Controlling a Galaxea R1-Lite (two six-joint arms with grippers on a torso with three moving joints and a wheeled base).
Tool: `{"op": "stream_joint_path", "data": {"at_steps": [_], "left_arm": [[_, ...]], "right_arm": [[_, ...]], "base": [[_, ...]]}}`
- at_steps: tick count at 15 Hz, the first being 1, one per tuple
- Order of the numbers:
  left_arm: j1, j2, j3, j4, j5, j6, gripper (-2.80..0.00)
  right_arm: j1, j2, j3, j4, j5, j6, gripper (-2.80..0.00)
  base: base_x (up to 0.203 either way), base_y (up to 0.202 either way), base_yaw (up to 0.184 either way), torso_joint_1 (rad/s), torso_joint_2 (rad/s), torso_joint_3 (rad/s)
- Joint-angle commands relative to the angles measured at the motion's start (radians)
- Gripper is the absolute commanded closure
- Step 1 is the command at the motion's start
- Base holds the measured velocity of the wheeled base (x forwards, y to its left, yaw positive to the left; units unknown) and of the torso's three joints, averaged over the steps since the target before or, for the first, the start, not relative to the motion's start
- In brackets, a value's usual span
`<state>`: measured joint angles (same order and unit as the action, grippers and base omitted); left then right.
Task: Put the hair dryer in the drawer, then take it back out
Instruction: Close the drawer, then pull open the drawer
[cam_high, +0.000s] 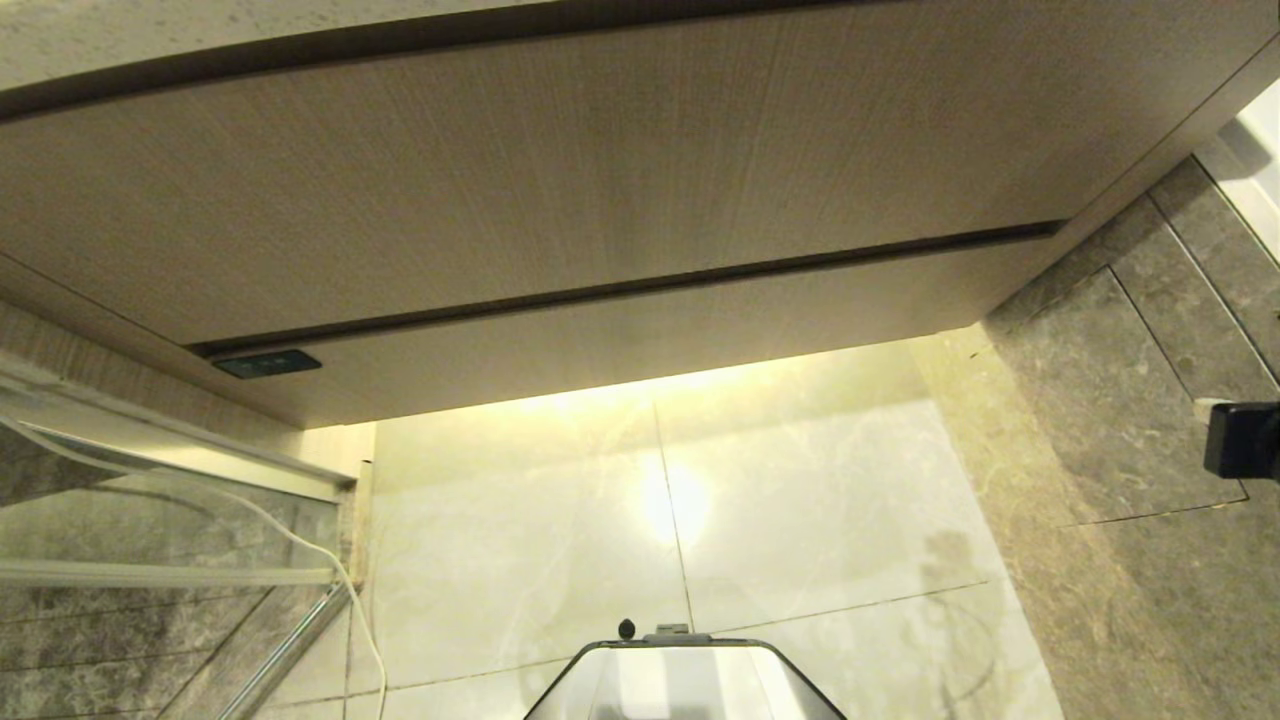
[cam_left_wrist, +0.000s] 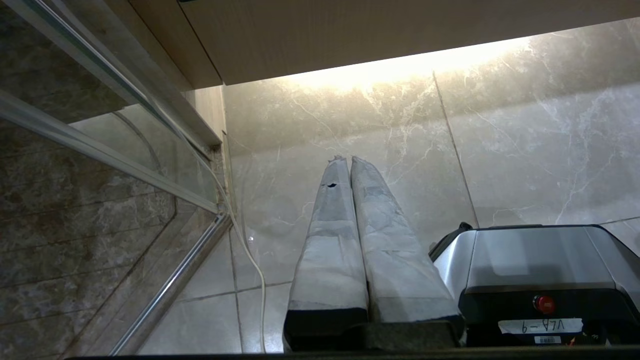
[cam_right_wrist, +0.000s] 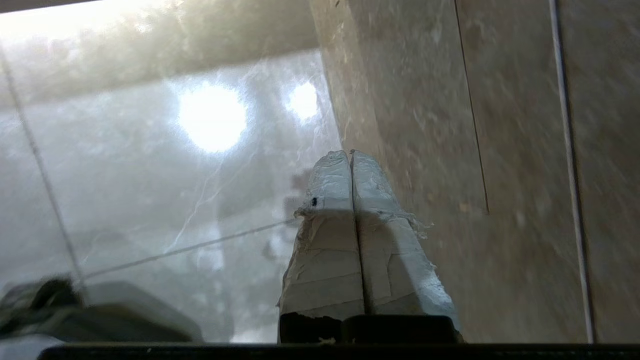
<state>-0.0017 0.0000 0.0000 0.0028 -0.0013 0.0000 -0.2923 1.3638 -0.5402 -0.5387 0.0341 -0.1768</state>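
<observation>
We found the drawer (cam_high: 640, 330) shut, its low wood-grain front running flush beneath the taller panel (cam_high: 560, 180), with the small black plate (cam_high: 266, 364) at its left end. The hair dryer was in none of the three views, so we could not say where it lay. Our right gripper (cam_right_wrist: 351, 156) had its taped fingers pressed together on nothing, pointing at the pale floor tiles (cam_right_wrist: 175, 175) beside the darker stone wall (cam_right_wrist: 475, 150); in the head view only a dark piece of that arm (cam_high: 1243, 440) showed at the right edge, below the level of the drawer front. Our left gripper (cam_left_wrist: 347, 160) was likewise closed and empty, hanging low beside the robot's base (cam_left_wrist: 540, 270) and aimed at the floor. We judged the step in hand to be bringing the right arm up to open the drawer. To do that well we would have to raise the gripper to the dark seam above the drawer front, part the fingers before contact, catch the upper edge squarely near the middle, and pull straight outward so that the drawer did not rack to one side.
</observation>
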Motion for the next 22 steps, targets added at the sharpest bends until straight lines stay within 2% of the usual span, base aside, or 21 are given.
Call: {"op": "stream_joint_path", "data": {"at_steps": [1,5,7,9,11,12,14,15,22], "left_arm": [[0.000,0.000,0.002,0.000,0.000,0.000,0.00],[0.000,0.000,0.002,0.000,0.000,0.000,0.00],[0.000,0.000,0.002,0.000,0.000,0.000,0.00],[0.000,0.000,0.002,0.000,0.000,0.000,0.00],[0.000,0.000,0.001,0.000,0.000,0.000,0.00],[0.000,0.000,0.002,0.000,0.000,0.000,0.00],[0.000,0.000,0.002,0.000,0.000,0.000,0.00],[0.000,0.000,0.002,0.000,0.000,0.000,0.00],[0.000,0.000,0.002,0.000,0.000,0.000,0.00]], "right_arm": [[-0.002,-0.314,0.089,0.088,0.009,0.003,0.00],[0.004,-0.761,0.270,0.207,0.044,0.041,0.00],[0.040,-0.970,0.376,0.233,0.063,0.069,0.00],[0.118,-1.174,0.476,0.249,0.098,0.091,0.00],[0.274,-1.318,0.531,0.304,0.138,0.109,0.00],[0.341,-1.353,0.542,0.343,0.134,0.115,0.00],[0.418,-1.400,0.571,0.392,-0.014,0.126,0.00],[0.429,-1.403,0.579,0.415,-0.033,0.151,0.00],[0.433,-1.404,0.580,0.424,-0.029,0.166,0.00]], "base": [[0.000,0.000,0.000,0.000,0.00,0.000],[0.000,0.000,0.000,0.000,0.00,0.000],[0.000,0.000,0.000,0.000,0.00,0.000],[0.000,0.000,0.000,0.000,0.00,0.000],[0.000,0.000,0.000,0.000,0.00,0.000],[0.000,0.000,0.000,0.000,0.00,0.000],[0.000,0.000,0.000,0.000,0.00,0.000],[0.000,0.000,0.000,0.000,0.00,0.000],[0.000,0.000,0.000,0.000,0.00,0.000]]}}
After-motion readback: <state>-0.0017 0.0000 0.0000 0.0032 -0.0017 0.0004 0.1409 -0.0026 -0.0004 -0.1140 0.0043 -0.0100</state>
